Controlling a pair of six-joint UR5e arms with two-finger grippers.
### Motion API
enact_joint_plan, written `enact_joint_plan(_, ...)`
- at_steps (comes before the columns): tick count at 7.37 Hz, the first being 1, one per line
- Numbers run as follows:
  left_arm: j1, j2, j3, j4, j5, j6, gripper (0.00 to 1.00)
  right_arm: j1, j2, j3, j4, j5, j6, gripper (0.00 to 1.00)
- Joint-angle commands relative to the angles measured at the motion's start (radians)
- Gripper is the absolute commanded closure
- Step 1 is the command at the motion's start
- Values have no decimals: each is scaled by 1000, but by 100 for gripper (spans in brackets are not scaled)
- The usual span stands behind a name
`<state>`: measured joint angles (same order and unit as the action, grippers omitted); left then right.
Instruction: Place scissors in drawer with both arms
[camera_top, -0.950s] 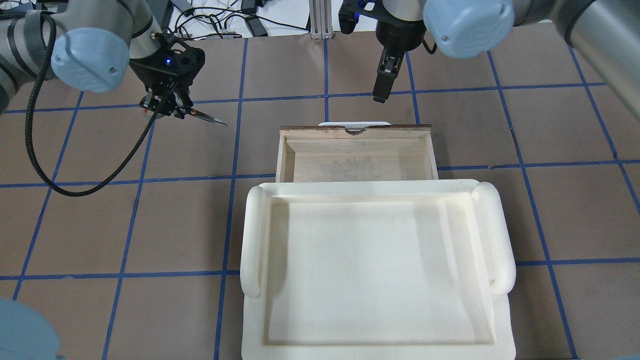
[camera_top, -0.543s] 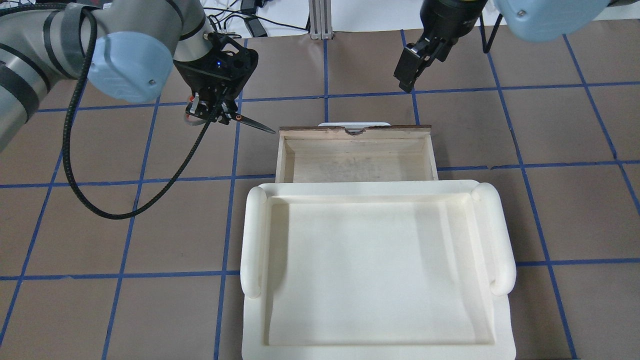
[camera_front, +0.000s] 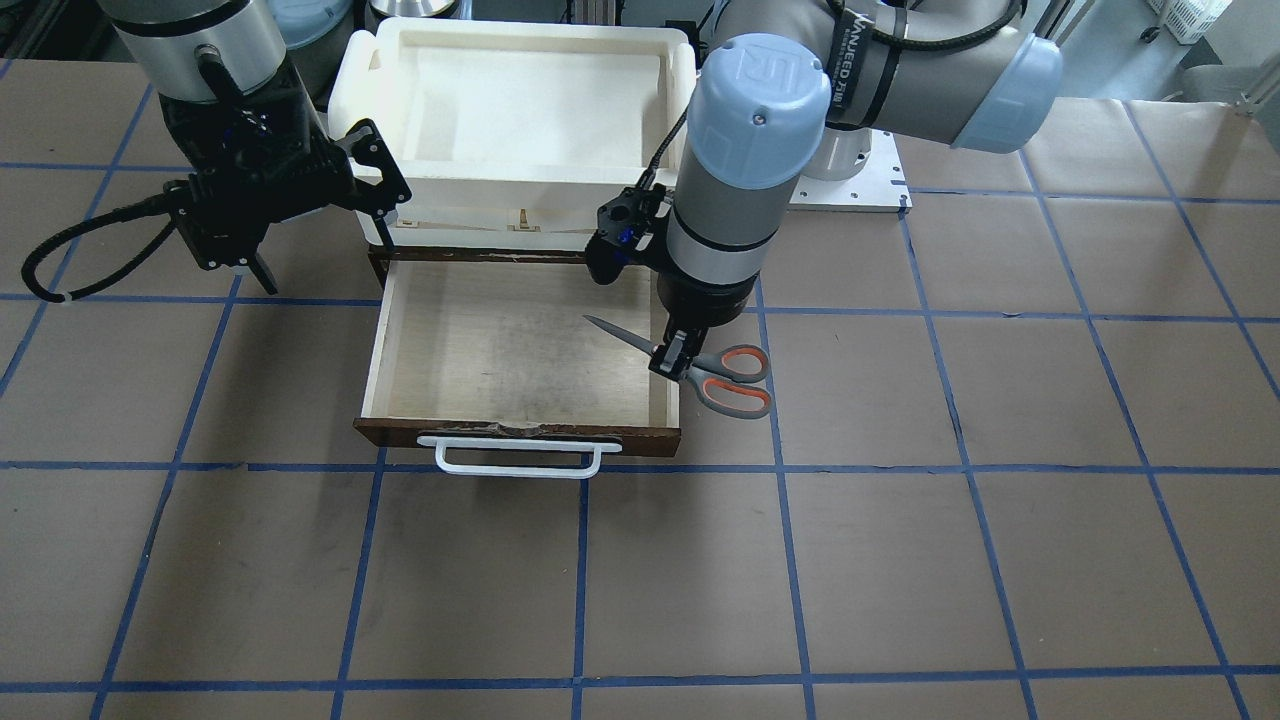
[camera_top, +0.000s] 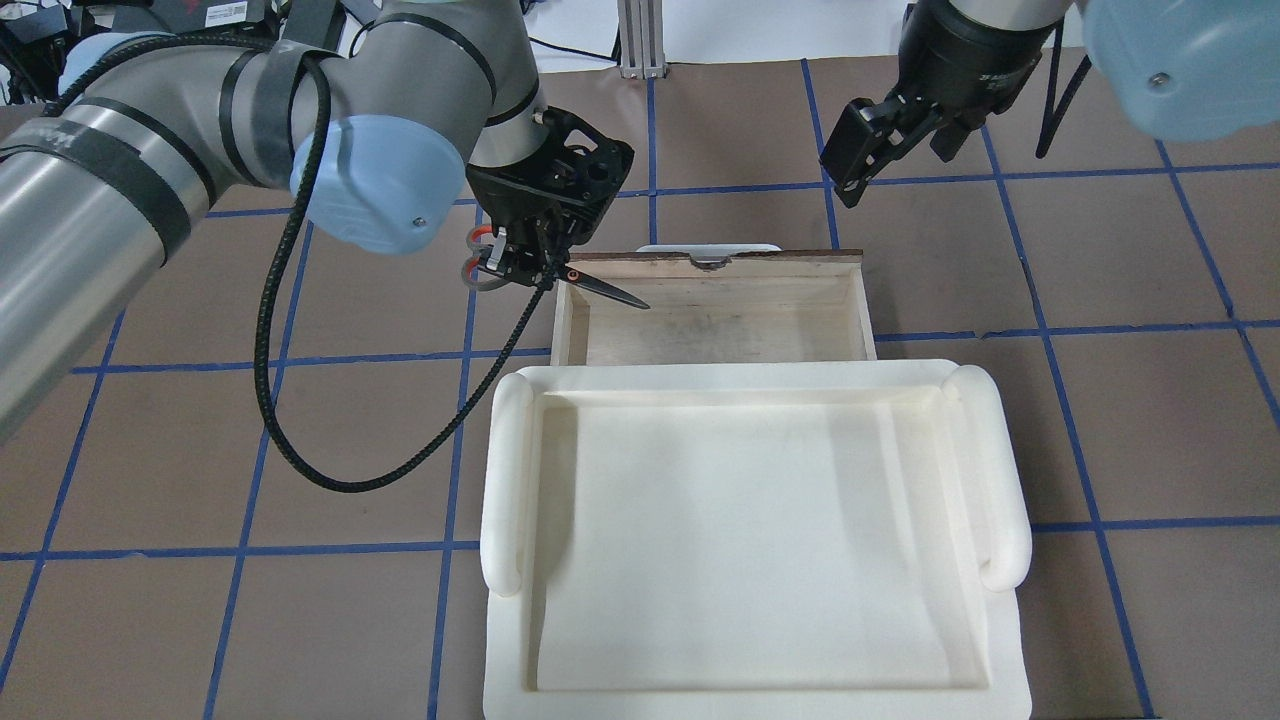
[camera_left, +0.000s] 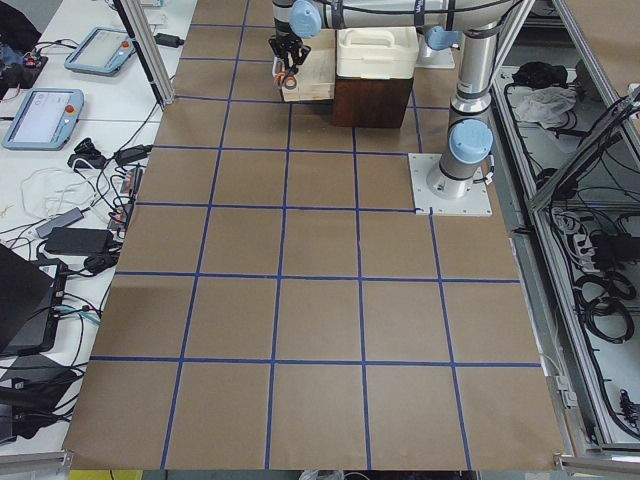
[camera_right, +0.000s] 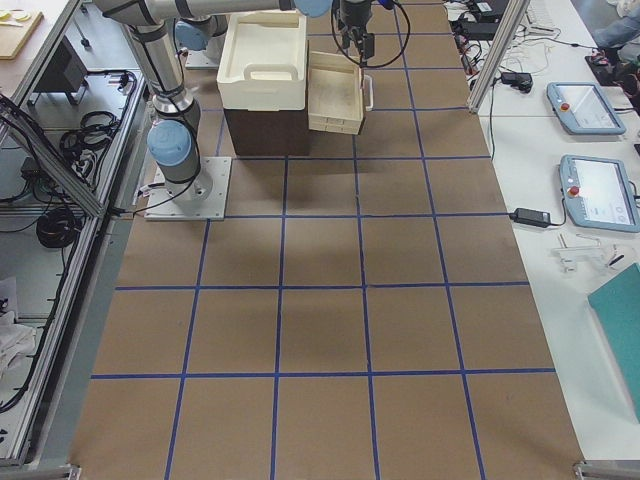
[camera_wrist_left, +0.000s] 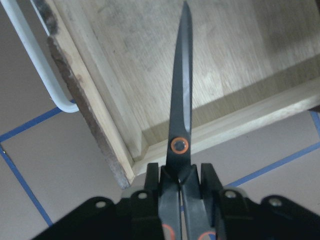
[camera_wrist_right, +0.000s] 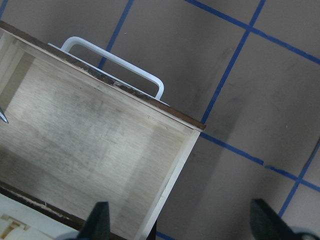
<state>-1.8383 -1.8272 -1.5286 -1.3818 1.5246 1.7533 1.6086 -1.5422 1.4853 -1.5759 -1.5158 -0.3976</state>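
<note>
My left gripper (camera_top: 530, 262) is shut on the scissors (camera_top: 600, 288) near their pivot and holds them above the drawer's side wall. The closed silver blades point over the drawer's pale inside; the grey and orange-red handles (camera_front: 735, 378) hang outside it. The left wrist view shows the blades (camera_wrist_left: 182, 95) over the drawer's corner (camera_wrist_left: 240, 55). The drawer (camera_top: 720, 330) stands pulled out, with its white bar handle (camera_front: 515, 458) on the front. My right gripper (camera_top: 893, 165) is open and empty, raised near the drawer's other side wall; its fingertips (camera_wrist_right: 100, 220) stand wide apart.
A cream-white plastic tray (camera_top: 505, 470) sits on top of the dark cabinet (camera_left: 370, 95) that the drawer slides out of. The table is brown with blue tape lines. The left arm's black cable (camera_top: 300, 440) hangs in a loop beside the tray.
My left arm has carried the scissors to the right, from open table to the drawer's side wall, blades now over its inside. My right gripper has moved right and away from the drawer's handle.
</note>
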Motion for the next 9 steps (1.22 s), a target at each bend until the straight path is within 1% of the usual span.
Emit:
enact_joint_plan(1,-41,-6,-4,7,-18,-64,100,-71,-33,7,60,-3,6,0)
enact_joint_plan(3,-97,-23,-5,10,-17,-144,100,-82,-38,7,59,14,32,0)
enact_joint_plan(4,-116,-26,-5,20,-17,-152,100,-82,-38,7,57,14,119,0)
enact_joint_plan(7,-153,-55,-5,38,-17,-204,100,-82,-44,7,54,2,222,0)
enact_joint_plan(8,-162,-64,-5,56,-17,-207,100,-79,-44,7,45,-4,221,0)
enact_joint_plan(9,-173,-64,-5,58,-15,-222,93,-79,-45,7,8,-50,226,0)
